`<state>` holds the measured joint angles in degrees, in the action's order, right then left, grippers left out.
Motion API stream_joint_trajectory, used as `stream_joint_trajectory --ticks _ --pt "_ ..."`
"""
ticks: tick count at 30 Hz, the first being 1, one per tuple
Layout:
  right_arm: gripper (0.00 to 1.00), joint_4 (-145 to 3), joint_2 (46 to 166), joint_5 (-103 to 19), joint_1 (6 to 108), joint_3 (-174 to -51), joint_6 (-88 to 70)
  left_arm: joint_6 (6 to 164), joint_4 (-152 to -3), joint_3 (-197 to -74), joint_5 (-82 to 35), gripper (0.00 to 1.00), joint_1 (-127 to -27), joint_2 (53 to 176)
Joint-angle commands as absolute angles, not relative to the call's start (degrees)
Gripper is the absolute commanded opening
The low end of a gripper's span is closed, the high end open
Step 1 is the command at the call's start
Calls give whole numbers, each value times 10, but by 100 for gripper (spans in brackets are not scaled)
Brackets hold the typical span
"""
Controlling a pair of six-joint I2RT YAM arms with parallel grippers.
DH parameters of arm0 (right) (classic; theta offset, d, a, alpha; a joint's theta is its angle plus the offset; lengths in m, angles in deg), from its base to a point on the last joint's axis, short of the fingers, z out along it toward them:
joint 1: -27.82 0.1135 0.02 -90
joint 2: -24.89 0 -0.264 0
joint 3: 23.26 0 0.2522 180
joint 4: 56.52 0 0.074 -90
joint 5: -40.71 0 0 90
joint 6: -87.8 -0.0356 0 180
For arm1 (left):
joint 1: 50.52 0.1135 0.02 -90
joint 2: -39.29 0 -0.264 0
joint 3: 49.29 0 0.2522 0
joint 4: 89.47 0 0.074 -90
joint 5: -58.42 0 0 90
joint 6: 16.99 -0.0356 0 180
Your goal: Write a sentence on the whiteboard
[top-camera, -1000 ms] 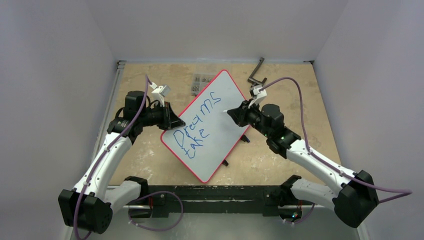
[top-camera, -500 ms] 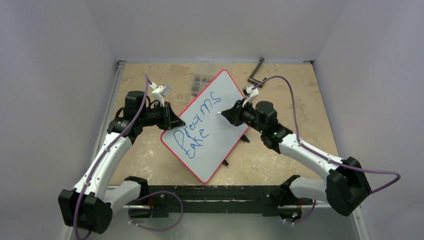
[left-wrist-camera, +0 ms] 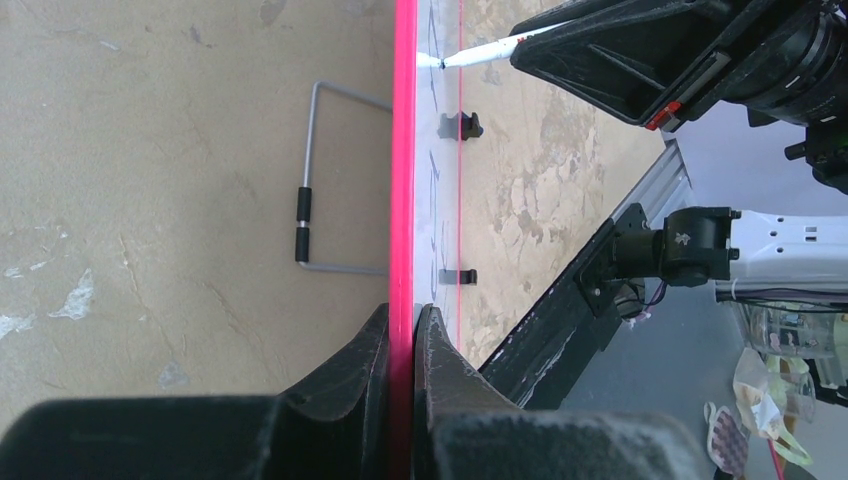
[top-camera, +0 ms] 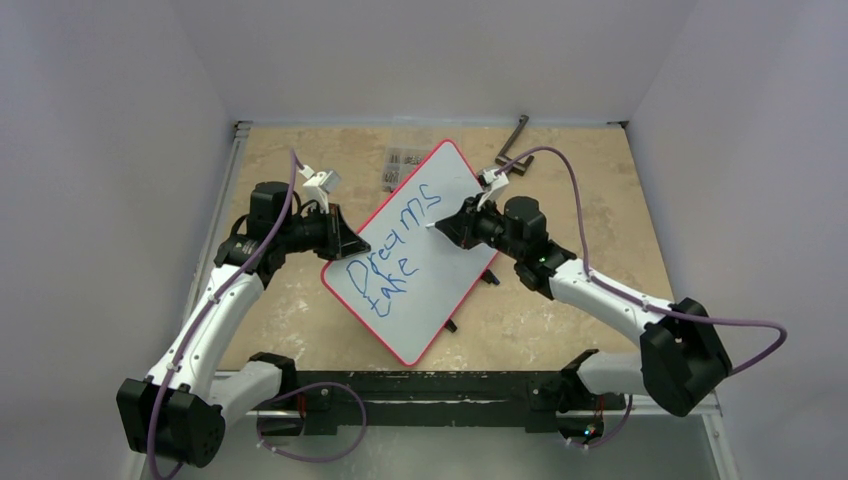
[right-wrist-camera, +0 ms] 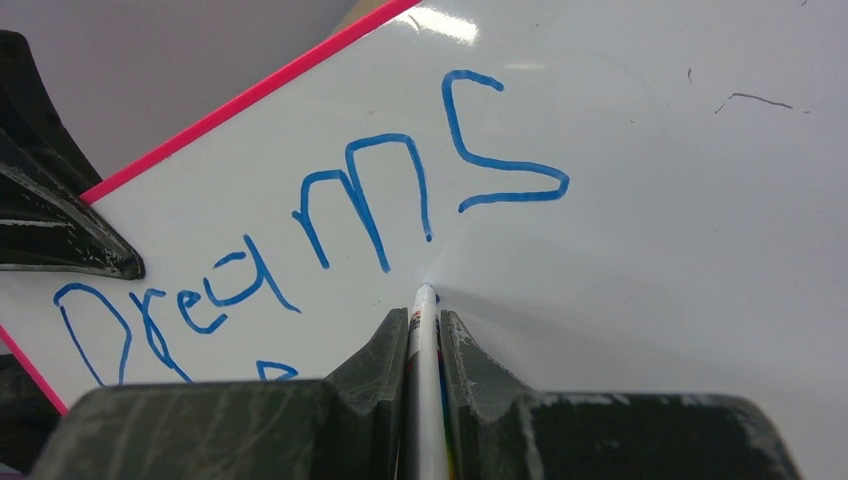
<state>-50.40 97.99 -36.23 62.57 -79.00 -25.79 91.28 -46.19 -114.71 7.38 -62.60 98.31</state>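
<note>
Top external gives us the whiteboard [top-camera: 440, 290] lying askew mid-tabletop [top-camera: 590, 220], our left claw [top-camera: 345, 242] clamped on its left red rim. Our right claw [top-camera: 447, 228] is closed on a marker [right-wrist-camera: 424, 345], tip against the board just beside the sentence [top-camera: 395, 245], "Dreams take". A black bent tool [top-camera: 513, 143] lies far right, apart.

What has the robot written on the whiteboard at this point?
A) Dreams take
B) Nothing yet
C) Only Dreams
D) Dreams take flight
A: the blue lettering on the whiteboard reads "Dreams" with "take" beneath it and no third word. The marker in the right gripper points at the board just below the "ms".
</note>
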Motion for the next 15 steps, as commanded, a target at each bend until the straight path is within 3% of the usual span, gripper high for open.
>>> stream_joint_trajectory --ticks 1,15 --pt "0 -471 992 -337 625 -805 -263 844 -454 -1143 17 0 -631 985" --pt "0 -475 988 -313 626 -756 -264 844 -454 -1143 16 0 -630 987"
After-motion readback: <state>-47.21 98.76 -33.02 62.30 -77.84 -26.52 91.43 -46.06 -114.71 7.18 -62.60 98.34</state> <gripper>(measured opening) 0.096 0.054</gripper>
